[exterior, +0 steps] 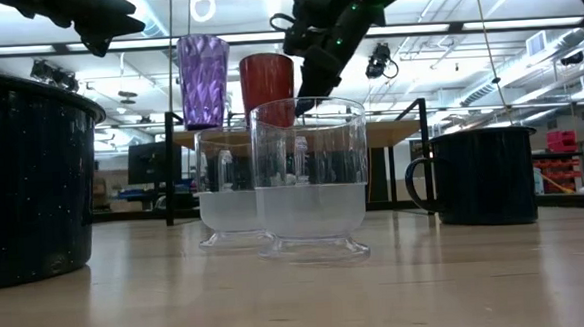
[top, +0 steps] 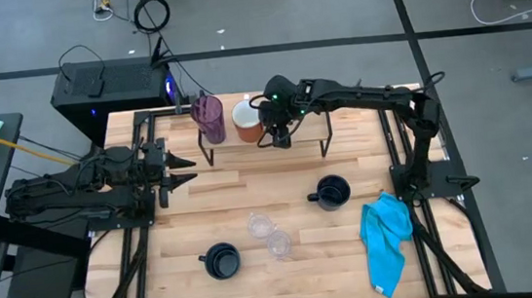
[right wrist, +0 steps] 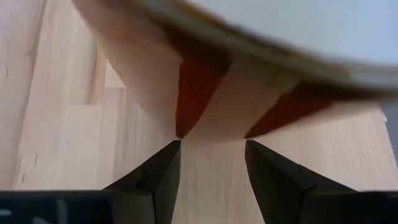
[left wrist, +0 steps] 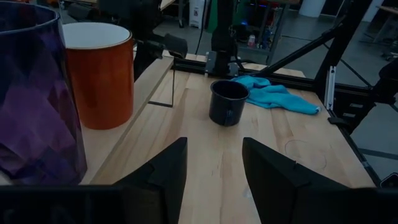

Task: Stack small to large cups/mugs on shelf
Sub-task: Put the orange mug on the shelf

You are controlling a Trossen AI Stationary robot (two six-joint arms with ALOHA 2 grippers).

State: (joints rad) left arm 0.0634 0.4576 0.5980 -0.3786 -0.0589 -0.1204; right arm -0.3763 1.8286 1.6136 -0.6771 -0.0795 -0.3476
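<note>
With the right gripper [top: 278,136] fingers part-open at the orange-brown mug [top: 246,121] on the light wood shelf [top: 303,131], back straight off it beside the translucent purple tumbler [top: 209,116], leaving the open-fingered left gripper [top: 188,169] parked.

Six drinking vessels in all. One translucent purple tumbler [top: 208,116] stands on the shelf [top: 305,126], at about eleven o'clock from the table's middle, and one orange mug with a white inside [top: 246,120] stands just beside it, toward twelve. Two black mugs sit on the table [top: 184,216] — one [top: 332,192] at roughly four o'clock, the other black mug [top: 221,262] at about seven. Two small clear cups [top: 269,234] stand close together near six o'clock. One blue cloth [top: 387,236] lies toward five o'clock. One shelf — a single low riser. Two robot arms, one at each side of the table.
</note>
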